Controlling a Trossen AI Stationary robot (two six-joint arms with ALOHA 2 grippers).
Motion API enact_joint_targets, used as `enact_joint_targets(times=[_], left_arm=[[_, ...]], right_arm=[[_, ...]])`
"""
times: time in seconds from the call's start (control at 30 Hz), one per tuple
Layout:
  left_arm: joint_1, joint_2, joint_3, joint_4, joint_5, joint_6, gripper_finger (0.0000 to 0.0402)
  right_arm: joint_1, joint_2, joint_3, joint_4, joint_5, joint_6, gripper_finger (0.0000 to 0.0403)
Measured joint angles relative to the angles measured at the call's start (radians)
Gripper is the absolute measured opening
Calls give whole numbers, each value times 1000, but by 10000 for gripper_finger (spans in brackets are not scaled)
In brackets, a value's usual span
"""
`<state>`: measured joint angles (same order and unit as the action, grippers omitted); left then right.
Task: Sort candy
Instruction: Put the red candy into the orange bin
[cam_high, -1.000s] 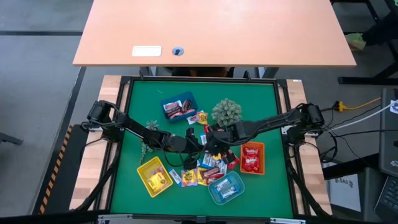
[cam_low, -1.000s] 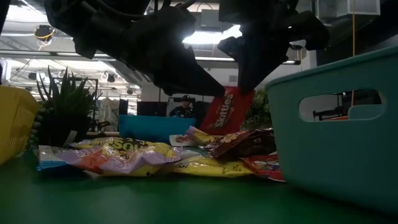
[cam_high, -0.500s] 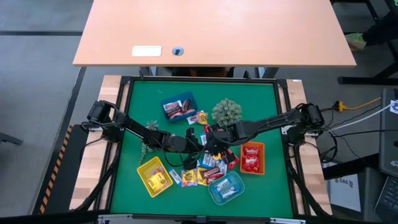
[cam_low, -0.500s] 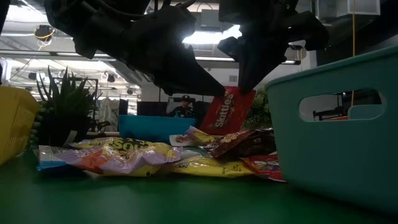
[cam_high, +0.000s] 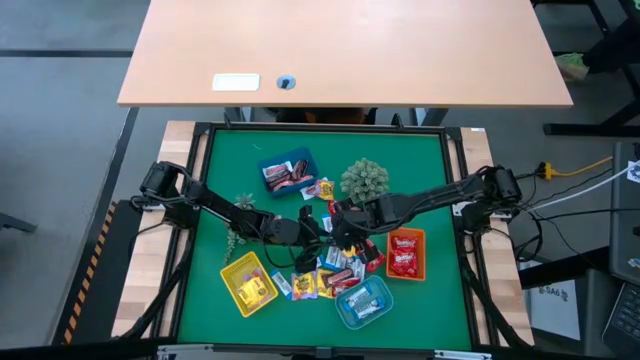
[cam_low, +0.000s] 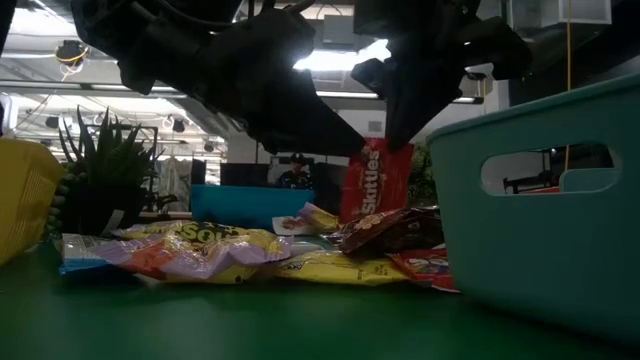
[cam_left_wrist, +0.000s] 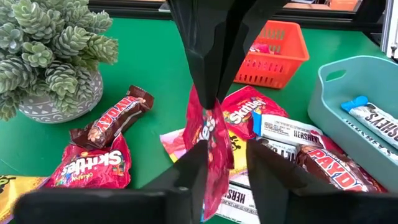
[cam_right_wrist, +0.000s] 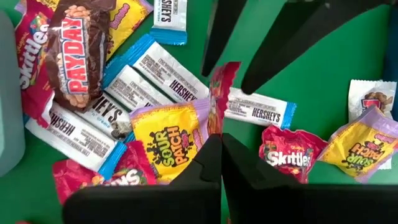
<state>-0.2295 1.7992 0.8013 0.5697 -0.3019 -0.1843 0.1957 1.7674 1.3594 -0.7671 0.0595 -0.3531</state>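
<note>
Red and glossy, the Skittles pack (cam_left_wrist: 208, 140) hangs upright over the middle of the candy pile (cam_high: 335, 275), its long axis close to vertical in the low view. It is between two grippers. The right gripper (cam_left_wrist: 208, 102) has its fingers pressed together on the pack's upper edge, so the pack dangles below that arm. The left gripper (cam_right_wrist: 239, 65) faces it from the opposite side with its fingers apart — one on each side of the pack's far edge, and whether they touch the wrapper I cannot tell. Judging from this, the pack now depends on the right arm alone. The orange tray (cam_high: 420, 240), already holding red packs, lies just to that arm's side of the pile — well placed for the right arm.
</note>
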Motion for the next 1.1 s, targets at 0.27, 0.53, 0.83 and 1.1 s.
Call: enact_joint_targets(times=[0.27,0.53,0.83,1.1], left_arm=[[0,0,0,-12,0,0,131],[0,0,0,-12,0,0,131],[0,0,0,-12,0,0,129],[0,0,0,-16,0,0,129]], right_arm=[[0,-49,0,-130,-18,24,0],[1,-143,0,-325,-80,122,0],[1,-264,2,-432,-178,299,0],[98,-289,2,-598,-265,407,0]])
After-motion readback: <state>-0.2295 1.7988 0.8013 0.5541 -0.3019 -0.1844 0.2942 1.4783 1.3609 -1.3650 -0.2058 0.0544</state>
